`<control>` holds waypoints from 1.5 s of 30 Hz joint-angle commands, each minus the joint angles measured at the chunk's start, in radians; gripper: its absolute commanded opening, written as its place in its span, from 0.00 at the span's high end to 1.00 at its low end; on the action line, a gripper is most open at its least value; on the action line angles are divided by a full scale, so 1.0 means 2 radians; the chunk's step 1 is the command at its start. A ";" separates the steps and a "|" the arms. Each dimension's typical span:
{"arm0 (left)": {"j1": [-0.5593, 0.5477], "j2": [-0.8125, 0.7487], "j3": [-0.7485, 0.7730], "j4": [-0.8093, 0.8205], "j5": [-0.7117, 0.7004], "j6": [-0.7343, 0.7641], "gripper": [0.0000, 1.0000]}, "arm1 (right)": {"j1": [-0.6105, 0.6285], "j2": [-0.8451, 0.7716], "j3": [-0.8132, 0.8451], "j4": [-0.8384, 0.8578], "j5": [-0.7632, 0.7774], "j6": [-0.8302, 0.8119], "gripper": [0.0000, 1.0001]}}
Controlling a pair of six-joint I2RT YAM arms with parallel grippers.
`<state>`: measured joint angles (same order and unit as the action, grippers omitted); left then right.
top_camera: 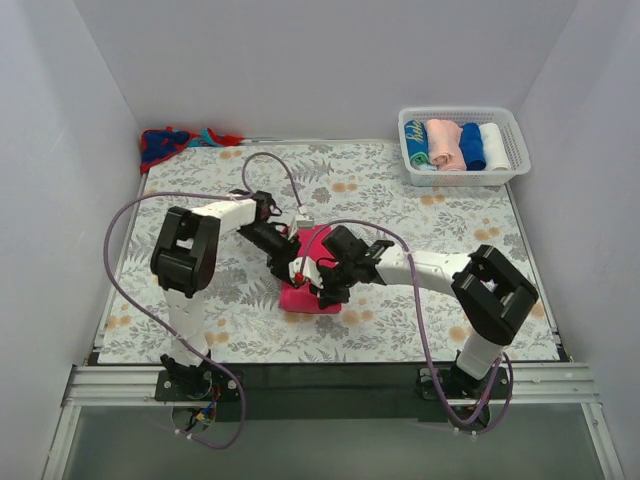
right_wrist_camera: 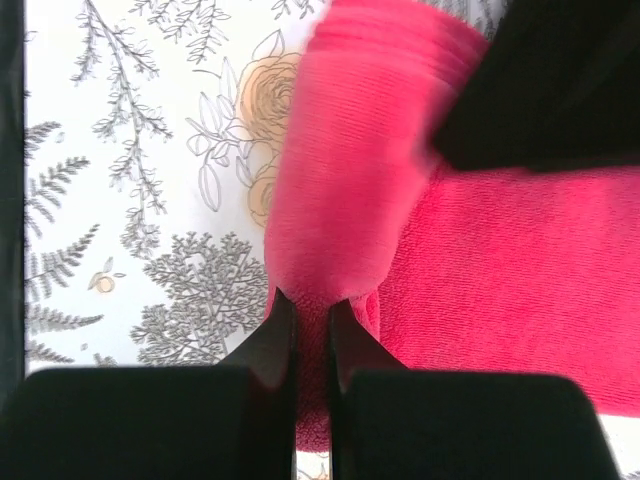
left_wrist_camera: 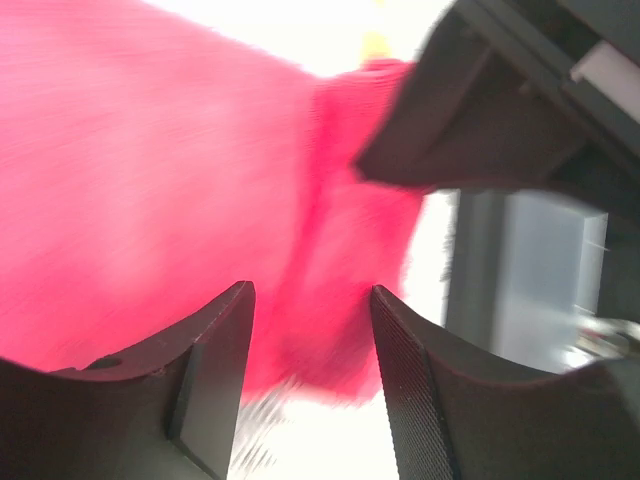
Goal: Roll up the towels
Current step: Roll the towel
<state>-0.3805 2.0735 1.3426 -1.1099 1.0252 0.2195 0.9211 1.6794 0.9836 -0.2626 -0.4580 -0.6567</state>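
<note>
Fingers of the right pincer (right_wrist_camera: 312, 335) stand almost together, nipping a raised fold of the pink towel (right_wrist_camera: 360, 180) between them. The grip seems meant to keep the turned-over cloth from springing flat.

The left pincer (left_wrist_camera: 312, 340) is part-way open. Pink cloth shows in and beyond the gap, but the blurred view shows no pad pressing on it. It looks poised to take the other end of the fold so that both ends turn together.

Seen from above, the towel lies at the middle of the table cloth (top_camera: 430, 210). The left pincer reaches it from 10 o'clock and the right from 4 o'clock. The roll looks only begun: one thick hump, with flat cloth beside it.

The red towel (top_camera: 165, 143) lies crumpled at 11 o'clock against the back wall, well apart, probably waiting its turn. The basket (top_camera: 512, 152) sits at 1 o'clock with four rolls side by side in it.
</note>
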 commanded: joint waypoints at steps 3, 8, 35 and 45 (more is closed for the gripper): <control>0.117 -0.076 0.010 0.062 -0.076 0.003 0.53 | -0.005 0.055 0.041 -0.138 -0.095 0.048 0.99; 0.189 -0.194 0.010 0.090 -0.104 -0.001 0.50 | -0.024 0.123 0.110 -0.195 -0.151 0.083 0.99; -0.214 -0.503 -0.322 0.267 -0.352 0.056 0.26 | -0.089 0.427 0.333 -0.340 -0.246 0.103 0.99; -0.252 -0.411 -0.341 0.329 -0.389 0.079 0.39 | -0.096 0.434 0.332 -0.341 -0.237 0.108 0.95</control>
<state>-0.8539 1.2327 0.6930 -0.5125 0.2802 0.3523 0.7208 2.4615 1.6726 -1.0378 -1.2339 -0.3893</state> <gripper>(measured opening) 0.635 0.072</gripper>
